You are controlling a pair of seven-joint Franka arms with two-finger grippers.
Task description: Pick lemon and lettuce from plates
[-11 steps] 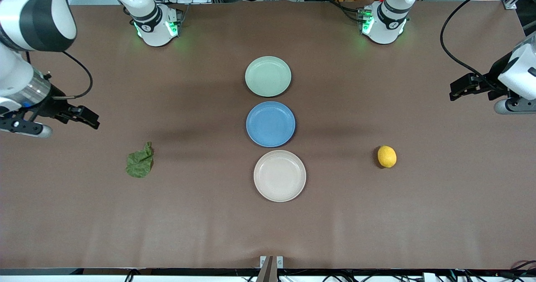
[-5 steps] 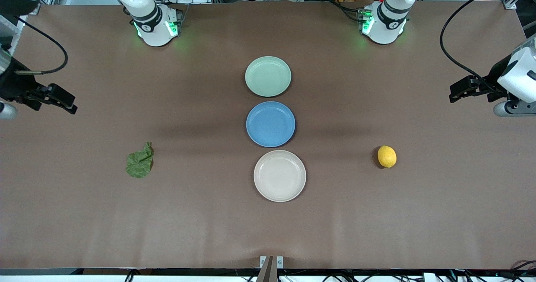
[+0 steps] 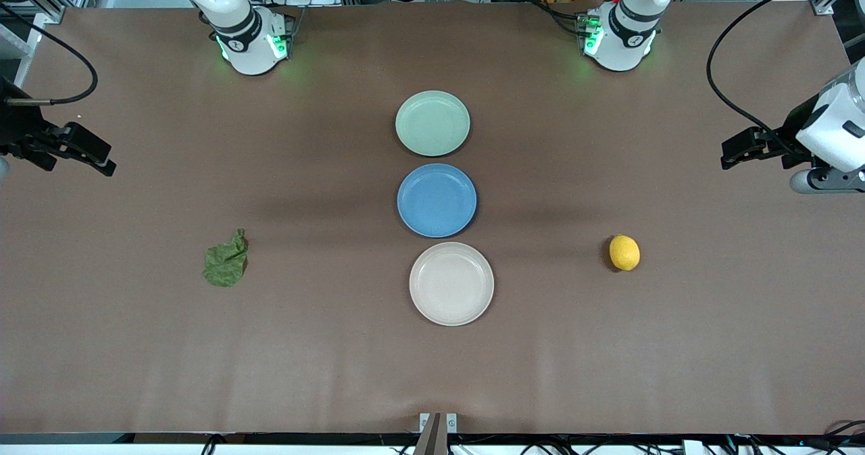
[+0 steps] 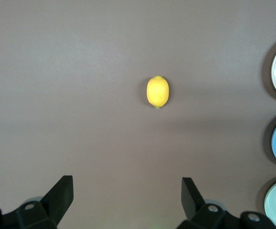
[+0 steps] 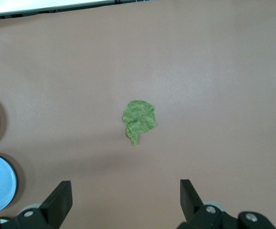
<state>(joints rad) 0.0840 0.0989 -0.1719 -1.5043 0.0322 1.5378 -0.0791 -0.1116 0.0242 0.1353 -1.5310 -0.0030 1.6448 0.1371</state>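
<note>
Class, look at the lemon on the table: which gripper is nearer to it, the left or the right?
Left. The left gripper hangs open at its own end of the table, where the lemon lies. The right gripper, also open, is at the opposite end, by the lettuce.

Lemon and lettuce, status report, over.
Both end effectors open, empty: left, right, at table ends. Lemon and lettuce on bare table; mint plate, cream plate empty. Nothing obstructing.

Lemon (image 3: 624,253), lettuce (image 3: 226,260) on table, apart from empty plates (image 3: 432,123).

Yellow lemon (image 3: 624,253), dark-green lettuce (image 3: 226,261)
</note>
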